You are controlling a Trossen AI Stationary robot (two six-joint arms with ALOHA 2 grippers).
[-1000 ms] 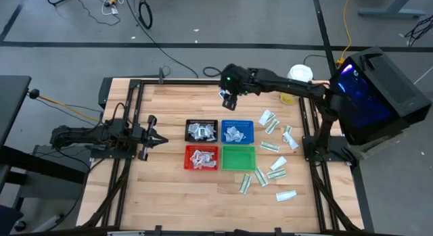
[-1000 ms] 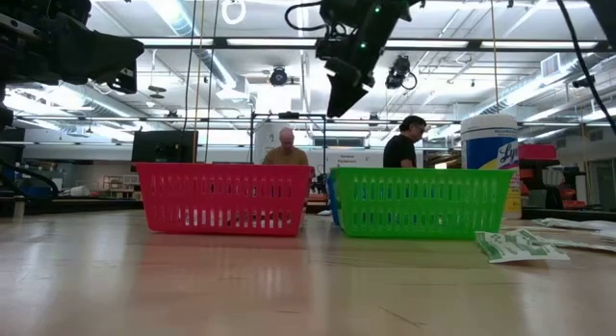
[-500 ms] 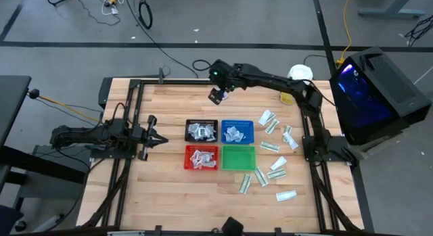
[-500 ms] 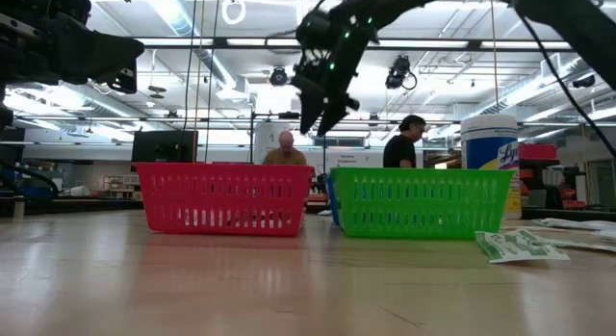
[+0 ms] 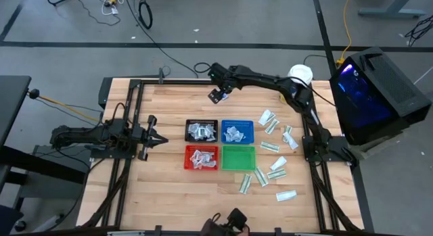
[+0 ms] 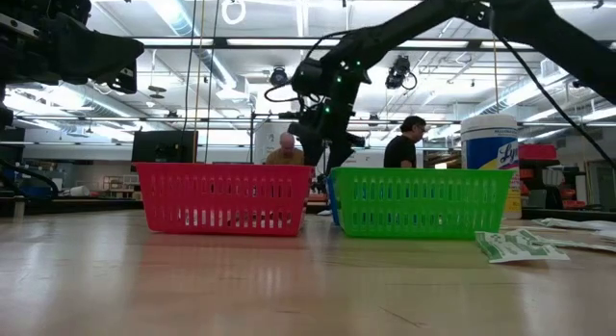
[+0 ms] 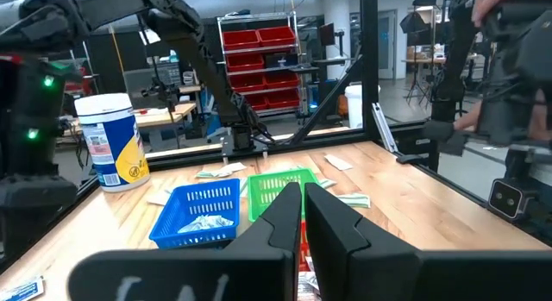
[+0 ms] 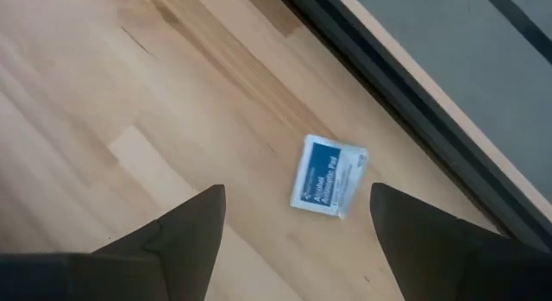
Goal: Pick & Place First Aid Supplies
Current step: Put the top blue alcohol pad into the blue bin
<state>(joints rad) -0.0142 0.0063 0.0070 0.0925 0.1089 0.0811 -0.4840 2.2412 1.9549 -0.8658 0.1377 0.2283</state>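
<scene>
Packets [image 5: 273,147] right of trays [image 5: 220,144]

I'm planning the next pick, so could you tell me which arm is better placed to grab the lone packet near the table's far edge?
The right. Its open gripper hangs over the packet, while the left gripper waits shut beside the baskets.

Robotics lab or workshop hall: light wooden butcher-block table [image 5: 169,175] in a black metal frame, grey concrete floor with loose black cables [image 5: 145,13], long ceiling strip lights [image 6: 183,13], metal rack of red plastic bins [image 7: 263,47], two people [image 6: 285,148] at benches behind
</scene>
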